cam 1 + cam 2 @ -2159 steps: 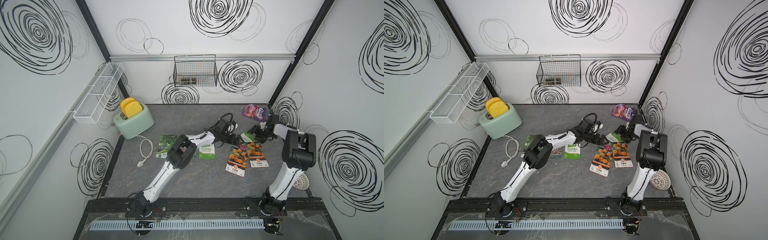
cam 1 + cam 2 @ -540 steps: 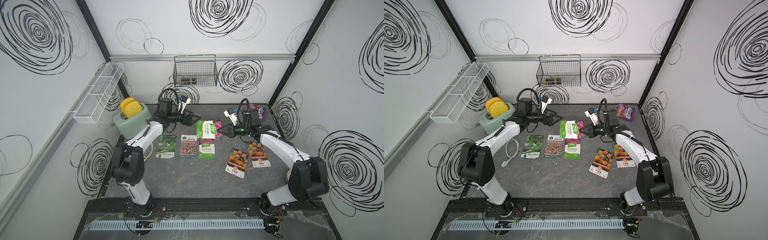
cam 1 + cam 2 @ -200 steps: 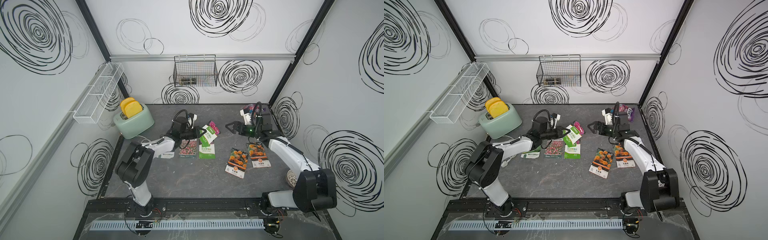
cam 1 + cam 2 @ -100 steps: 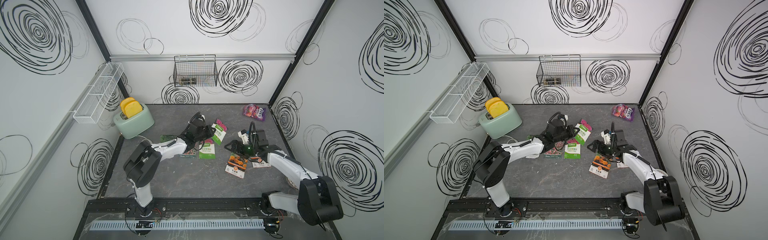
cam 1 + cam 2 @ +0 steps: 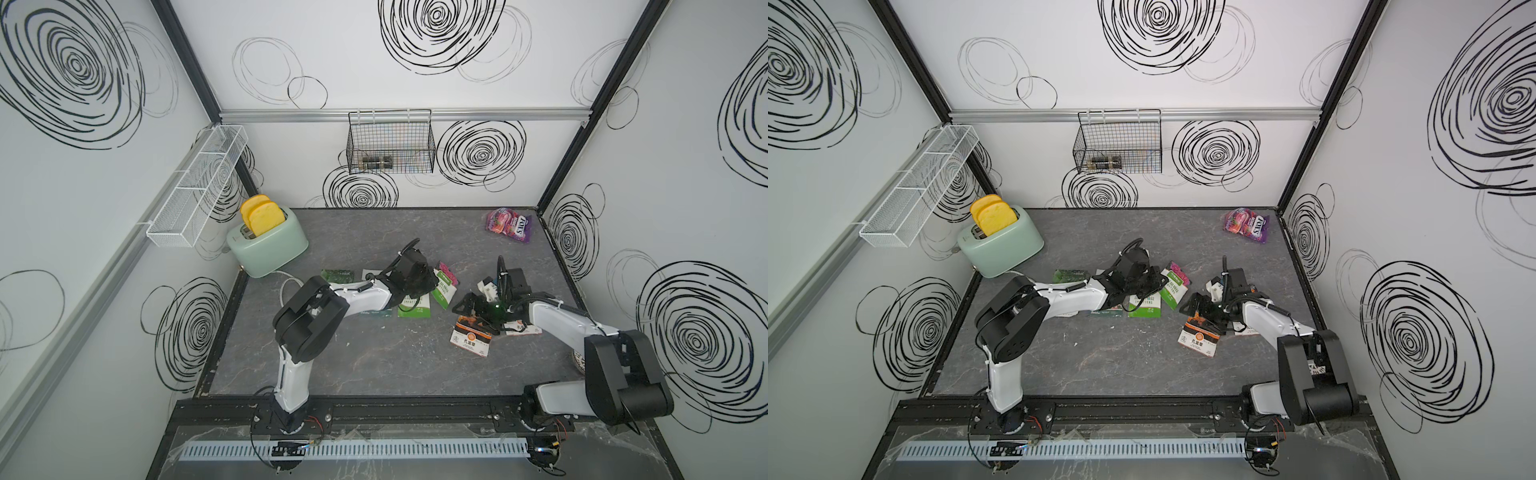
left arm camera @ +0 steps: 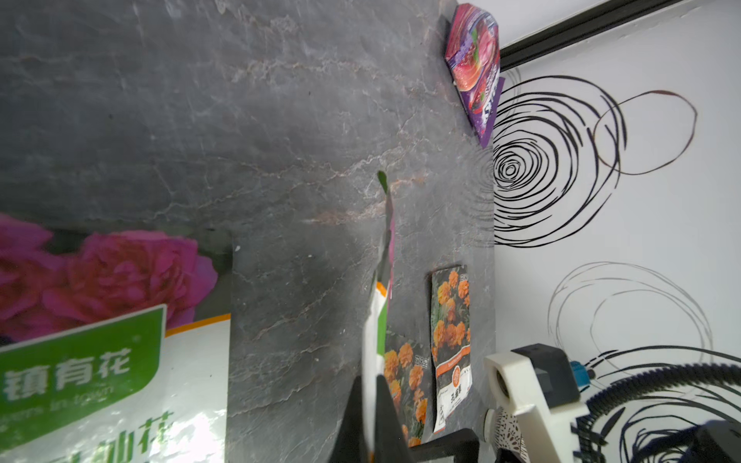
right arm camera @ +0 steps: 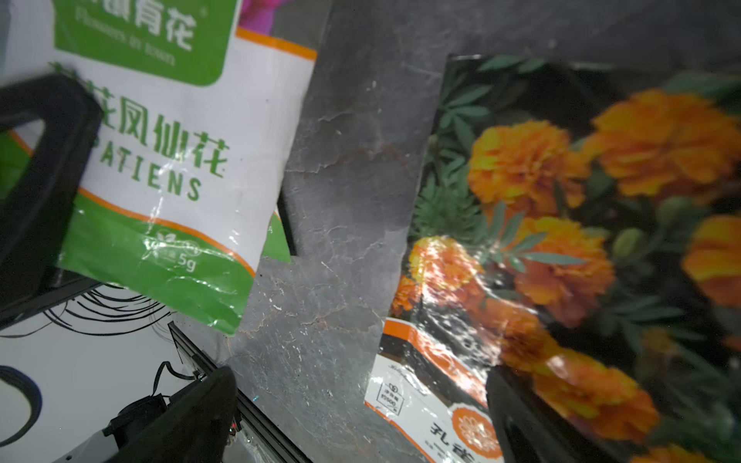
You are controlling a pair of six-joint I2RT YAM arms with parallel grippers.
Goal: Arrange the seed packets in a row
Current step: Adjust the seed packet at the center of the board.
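Observation:
My left gripper (image 5: 430,281) (image 6: 369,387) is shut on the lower end of a green, white and pink seed packet (image 5: 445,283) (image 5: 1176,286) (image 7: 168,140), which shows edge-on in the left wrist view. Beside it lies a similar packet (image 5: 413,308) (image 6: 100,340). A dark green packet (image 5: 337,274) peeks out behind the left arm. My right gripper (image 5: 469,309) (image 7: 359,377) stands open just above the tilted marigold packet (image 5: 471,337) (image 7: 541,240), one finger (image 7: 529,421) over its face. A second marigold packet (image 5: 521,329) (image 6: 451,340) lies partly under the right arm.
A mint toaster (image 5: 268,245) with its white cord (image 5: 286,282) stands at the back left. The purple-pink candy bag (image 5: 509,224) (image 6: 475,68) lies in the back right corner. A black wire basket (image 5: 390,145) and a white wire shelf (image 5: 195,191) hang on the walls.
My left gripper has carried its packet to the right, past the lying green-white packet. My right gripper has come forward and down from the back onto the tilted marigold packet.

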